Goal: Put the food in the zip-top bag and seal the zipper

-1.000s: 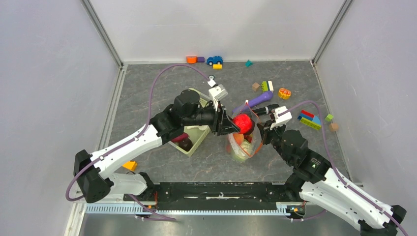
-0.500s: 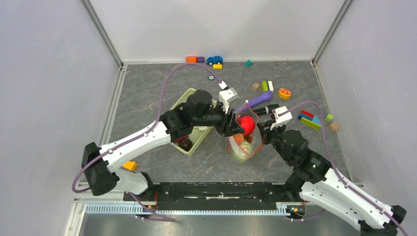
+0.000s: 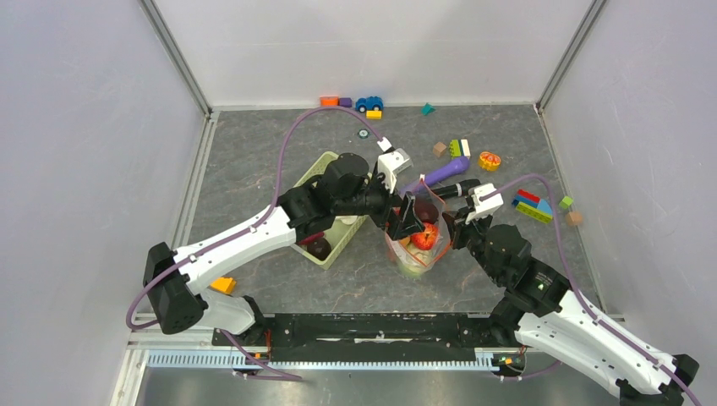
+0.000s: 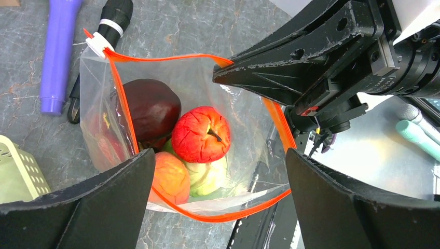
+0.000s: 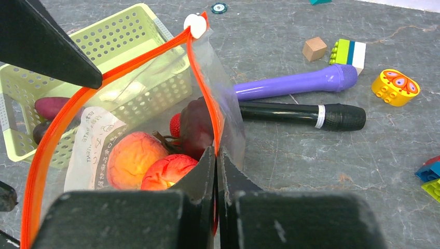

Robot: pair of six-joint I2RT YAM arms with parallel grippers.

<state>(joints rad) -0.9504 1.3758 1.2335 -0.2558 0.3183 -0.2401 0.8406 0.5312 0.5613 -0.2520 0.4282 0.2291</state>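
A second ago the left jaws were shut around the round red toy apple (image 4: 201, 134), holding it up near the open top of the clear crinkly plastic zip-top bag (image 4: 96, 88). Then the white and black left arm (image 3: 254, 241) reached further over, and the apple hung right over the bag's mouth. Now the left jaws have opened wide and let go. The apple has dropped down inside the bag. It lies on the peach toy apple (image 4: 168, 179) and the green toy cabbage (image 4: 210, 176), beside the dark purple piece (image 4: 153, 109).
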